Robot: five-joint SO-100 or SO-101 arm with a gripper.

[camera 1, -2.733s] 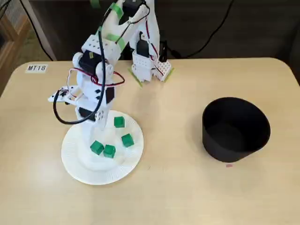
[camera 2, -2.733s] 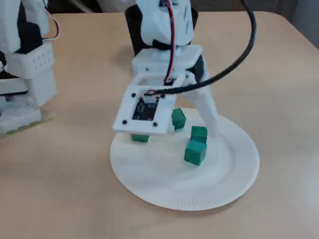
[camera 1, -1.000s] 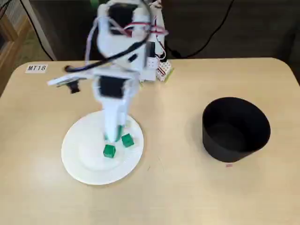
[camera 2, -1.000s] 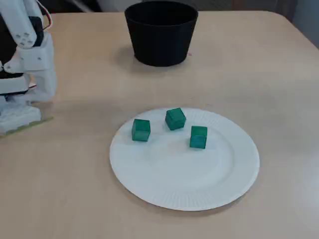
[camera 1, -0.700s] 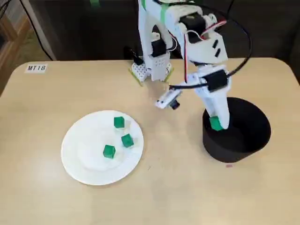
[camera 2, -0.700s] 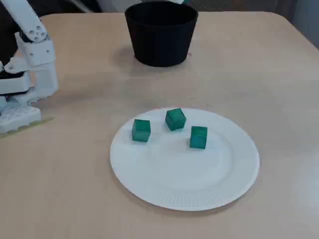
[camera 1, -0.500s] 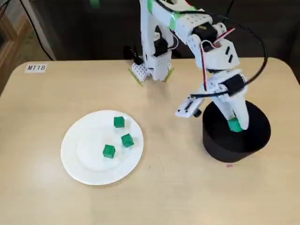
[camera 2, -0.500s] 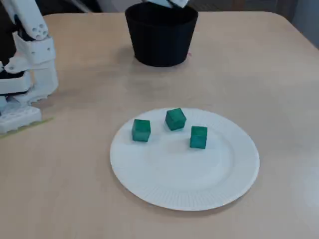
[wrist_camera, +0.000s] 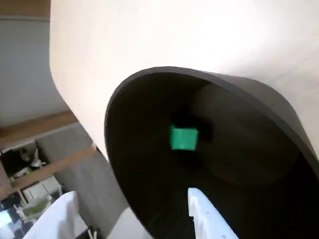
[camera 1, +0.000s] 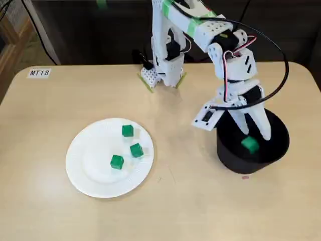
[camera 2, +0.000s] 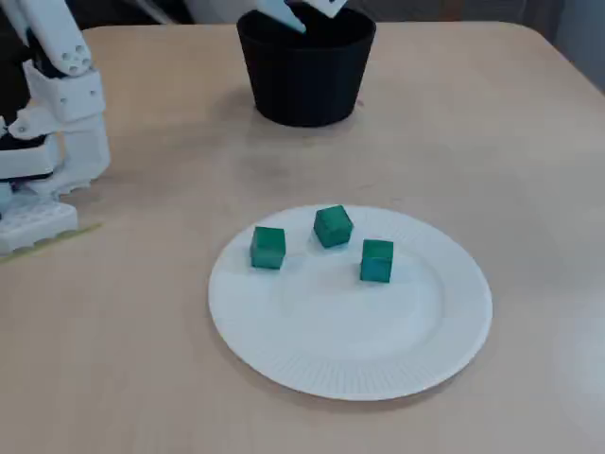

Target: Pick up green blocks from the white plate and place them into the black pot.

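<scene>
A pale wooden table (camera 1: 45, 216) is carrying a label and a tiny pink mark.
A white label (camera 1: 39, 73) reading "MT18" is lying flat at the far left corner of the surface in a fixed view, while a small pink mark (camera 1: 245, 176) is sitting toward the near right part, well apart from the label. The surface's corners are showing as rounded, and its grain is running pale and even in both fixed views. Beyond the far left corner a wooden frame (camera 1: 6, 44) is standing off the table, and the space behind the far edge is lying in dark shadow. In the wrist view a wooden beam (wrist_camera: 47, 168) is crossing a grey wall (wrist_camera: 22, 84) past the table's edge.
</scene>
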